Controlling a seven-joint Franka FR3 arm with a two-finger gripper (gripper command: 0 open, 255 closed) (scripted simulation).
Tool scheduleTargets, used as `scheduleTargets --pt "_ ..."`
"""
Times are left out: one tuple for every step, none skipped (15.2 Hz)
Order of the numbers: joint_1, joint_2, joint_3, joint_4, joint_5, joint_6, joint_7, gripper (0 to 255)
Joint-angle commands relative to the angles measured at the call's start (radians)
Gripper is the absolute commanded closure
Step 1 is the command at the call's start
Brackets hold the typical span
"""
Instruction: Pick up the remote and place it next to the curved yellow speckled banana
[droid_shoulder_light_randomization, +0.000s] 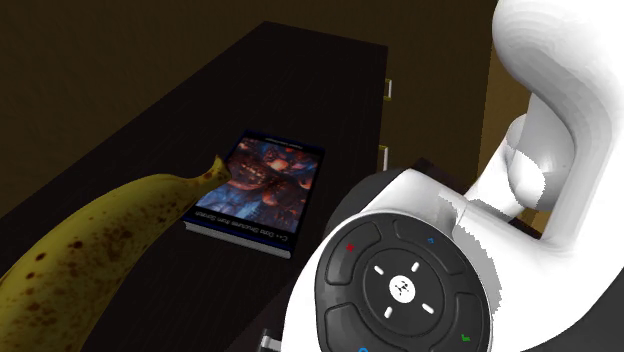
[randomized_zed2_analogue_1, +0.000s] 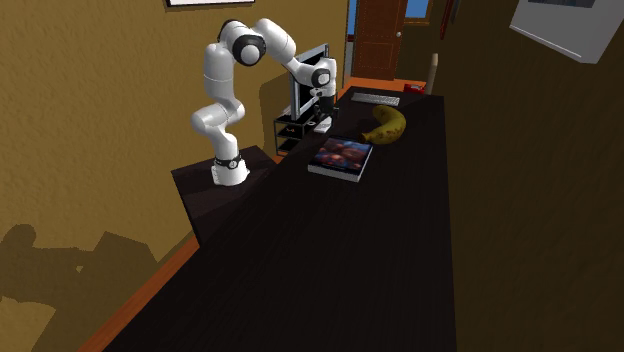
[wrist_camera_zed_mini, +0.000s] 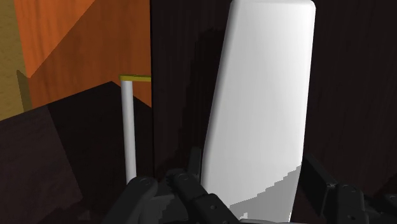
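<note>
The remote (droid_shoulder_light_randomization: 400, 285) is white, and it is at my gripper by the table's far end. In the wrist view its long white body (wrist_camera_zed_mini: 261, 108) stands between my black fingers (wrist_camera_zed_mini: 184, 188), which clasp its near end. My gripper (wrist_camera_zed_mini: 261, 194) is shut on it. In the second exterior view my gripper (randomized_zed2_analogue_1: 322, 103) hangs above the dark table's (randomized_zed2_analogue_1: 330, 250) far end, to the view's left of the banana. The curved yellow banana (droid_shoulder_light_randomization: 90, 245) with brown speckles lies on the table; it is also in the second exterior view (randomized_zed2_analogue_1: 385, 124).
A book (droid_shoulder_light_randomization: 258, 190) with a dark picture cover lies beside the banana's tip (randomized_zed2_analogue_1: 341, 158). A keyboard (randomized_zed2_analogue_1: 375, 99) and a dark screen (randomized_zed2_analogue_1: 305, 75) stand at the table's far end. My stand (randomized_zed2_analogue_1: 225, 185) adjoins the table. A thin white rod (wrist_camera_zed_mini: 129, 127) stands to the left of the remote in the wrist view.
</note>
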Motion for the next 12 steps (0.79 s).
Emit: scheduleTargets --pt "0.000 0.000 0.000 0.000 0.000 0.000 0.000 255" --pt "0.000 0.000 0.000 0.000 0.000 0.000 0.000 255" --pt "0.000 0.000 0.000 0.000 0.000 0.000 0.000 0" --pt "0.000 0.000 0.000 0.000 0.000 0.000 0.000 0" --pt "0.000 0.000 0.000 0.000 0.000 0.000 0.000 0" --pt "0.000 0.000 0.000 0.000 0.000 0.000 0.000 0" --pt "0.000 0.000 0.000 0.000 0.000 0.000 0.000 0" --pt "0.000 0.000 0.000 0.000 0.000 0.000 0.000 0" --pt "-0.026 -0.028 0.028 0.010 0.035 -0.024 -0.024 0" --pt "-0.053 -0.057 0.056 0.022 0.071 -0.048 -0.048 0" --pt "-0.080 -0.087 0.082 0.036 0.107 -0.073 -0.073 0" --pt "-0.101 -0.112 0.102 0.048 0.137 -0.094 -0.093 0"
